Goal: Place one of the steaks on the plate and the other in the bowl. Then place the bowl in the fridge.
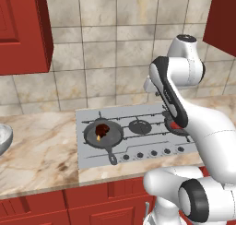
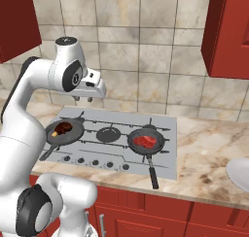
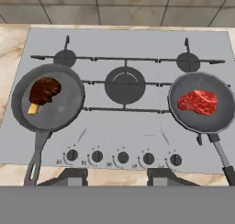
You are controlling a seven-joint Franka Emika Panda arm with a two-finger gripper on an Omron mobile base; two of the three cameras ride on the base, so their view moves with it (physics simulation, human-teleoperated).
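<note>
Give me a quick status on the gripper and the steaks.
Gripper open, empty, hovering above the stove. One steak in the right skillet, the other in the left skillet. Nothing in the way.

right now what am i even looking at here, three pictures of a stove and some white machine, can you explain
The white machine is a robot arm in a simulated kitchen. Two pictures come from cameras behind it, one to its left and one to its right. The third looks down from the arm's own hand.

Its gripper hangs above the stove, jaws apart, holding nothing.

On the stove are two black skillets. The right skillet holds a red raw steak. The left skillet holds a darker brown piece of meat with a pale end. A grey bowl sits on the marble counter left of the stove, and something round and pale lies to its right.
</note>
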